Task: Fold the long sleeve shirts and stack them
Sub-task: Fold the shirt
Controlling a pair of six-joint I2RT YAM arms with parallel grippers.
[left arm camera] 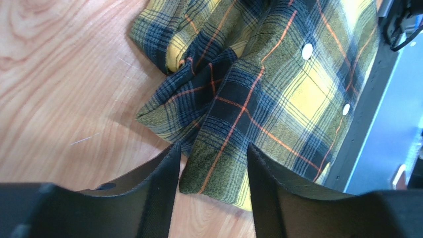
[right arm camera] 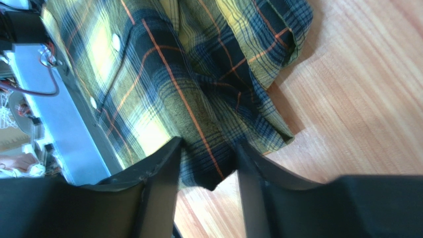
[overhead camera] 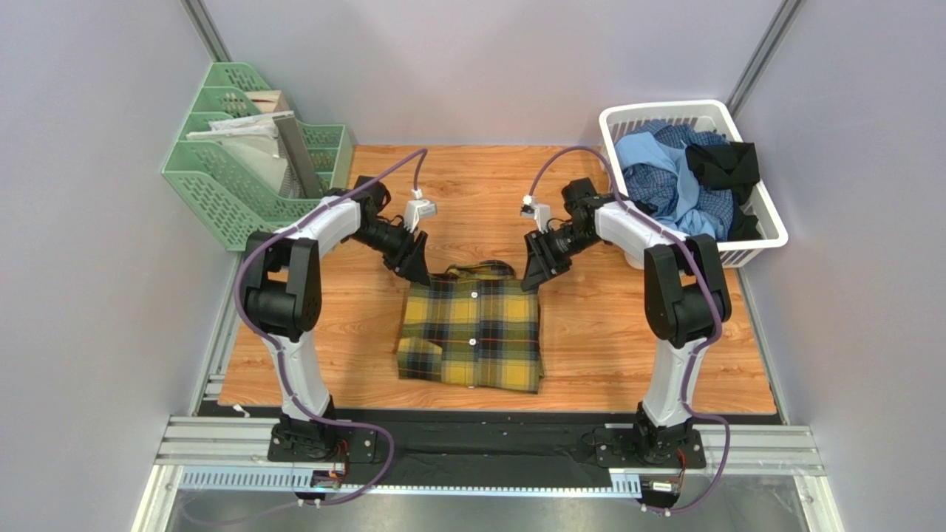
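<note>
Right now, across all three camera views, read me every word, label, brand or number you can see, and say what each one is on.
No text can be read in any view.
The papers in the green rack: any print on them is too small to read.
The plaid shirt: no tag or label shows, only plain buttons.
The white basket: no marking visible.

Soft woven mustard-yellow and black plaid flannel shirt [overhead camera: 472,327]; smooth, faintly glossy light wooden bench [overhead camera: 322,344]; matt black fingers [left arm camera: 159,193]; white lattice basket [overhead camera: 663,109] of plastic
</note>
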